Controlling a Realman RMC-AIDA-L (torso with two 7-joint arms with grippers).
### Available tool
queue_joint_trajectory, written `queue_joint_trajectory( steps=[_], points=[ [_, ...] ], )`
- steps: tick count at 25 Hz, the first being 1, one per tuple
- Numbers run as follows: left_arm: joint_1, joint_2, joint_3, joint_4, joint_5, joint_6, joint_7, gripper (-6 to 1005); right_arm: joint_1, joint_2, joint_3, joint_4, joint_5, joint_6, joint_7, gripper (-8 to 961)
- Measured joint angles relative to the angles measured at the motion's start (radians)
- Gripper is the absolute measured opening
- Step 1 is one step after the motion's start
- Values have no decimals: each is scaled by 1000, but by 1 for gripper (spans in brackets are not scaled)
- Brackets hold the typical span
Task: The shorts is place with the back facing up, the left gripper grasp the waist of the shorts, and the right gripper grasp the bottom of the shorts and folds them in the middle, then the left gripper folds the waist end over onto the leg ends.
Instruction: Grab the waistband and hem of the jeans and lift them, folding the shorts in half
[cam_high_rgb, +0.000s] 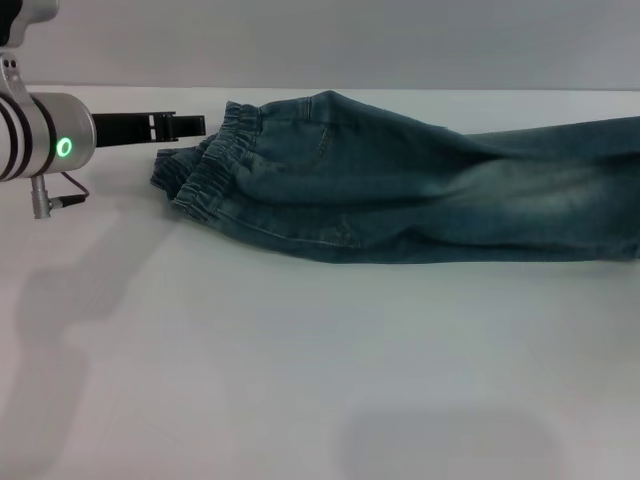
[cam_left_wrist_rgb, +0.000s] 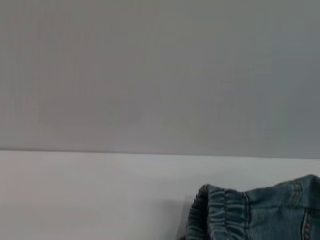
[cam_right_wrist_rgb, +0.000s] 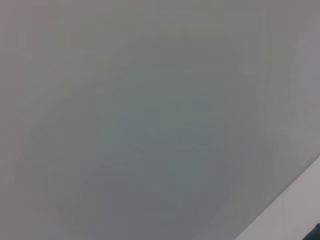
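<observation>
Shorts (cam_high_rgb: 400, 185) are what we are folding, and we start from the left tool (cam_high_rgb: 185, 126) at the upper left of the head view. It hangs level just beside the waist (cam_high_rgb: 210, 165), its black fingers reaching toward the gathered band. They are parted, but we cannot tell whether they touch the cloth. The wrist view shows only the ruffled band (cam_left_wrist_rgb: 225, 212) at its lower right, with bare bench (cam_high_rgb: 300, 370) and wall beyond.

Outward from there, the denim lies across the upper middle of the frame as a long narrow strip, running off the right edge. We judge the first fold, down the middle, to be done. The leg ends are out of frame. Bringing the waist over onto them remains.

We do not see the right tool.
</observation>
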Motion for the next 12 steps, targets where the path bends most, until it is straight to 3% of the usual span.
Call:
queue_joint_trajectory(
  steps=[4, 12],
  points=[
    [8, 0, 0, -1, -1, -5, 0, 844, 17, 0, 9, -25, -1, -10, -12, 61],
    [25, 0, 2, -14, -5, -13, 15, 849, 30, 0, 33, -30, 0, -19, -101, 65]
  ],
)
